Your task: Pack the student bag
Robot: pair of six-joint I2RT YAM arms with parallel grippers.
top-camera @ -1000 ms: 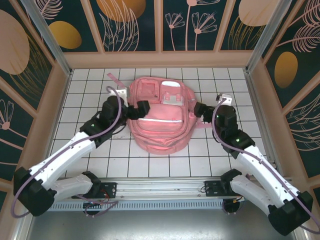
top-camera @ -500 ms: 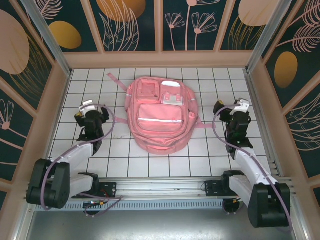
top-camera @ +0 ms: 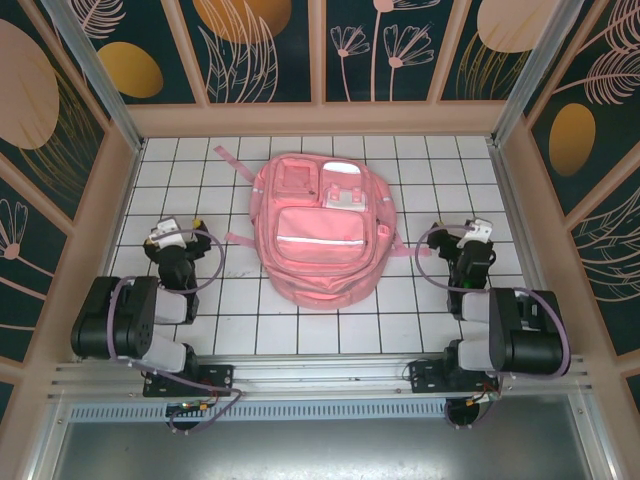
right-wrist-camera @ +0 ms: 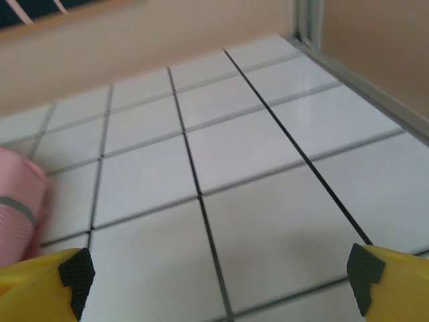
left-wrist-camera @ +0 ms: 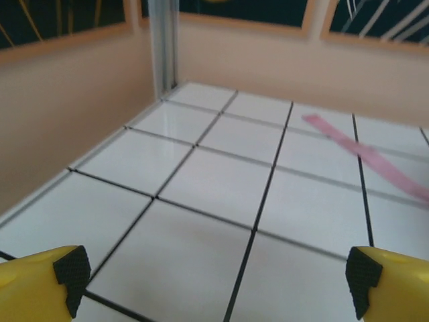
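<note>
The student bag (top-camera: 320,225), a large pink backpack with pale reflective strips, lies flat in the middle of the white tiled table, front pockets up. Its edge (right-wrist-camera: 19,201) shows at the left of the right wrist view. A loose pink strap (left-wrist-camera: 365,157) crosses the tiles in the left wrist view. My left gripper (top-camera: 175,232) sits left of the bag, apart from it. Its jaws (left-wrist-camera: 216,275) are open and wide, with bare tile between the black pads (left-wrist-camera: 70,268). My right gripper (top-camera: 462,236) sits to the bag's right, also open (right-wrist-camera: 221,272) and holding nothing.
Both arms are folded back near their bases. Pale walls (left-wrist-camera: 60,114) and aluminium corner posts (left-wrist-camera: 164,47) (right-wrist-camera: 308,20) close in the table. Straps trail from the bag at the upper left (top-camera: 232,160) and the right side (top-camera: 405,250).
Both arms have pulled back from the bag's sides and folded towards their bases. The bag has settled flat and has not shifted since.
</note>
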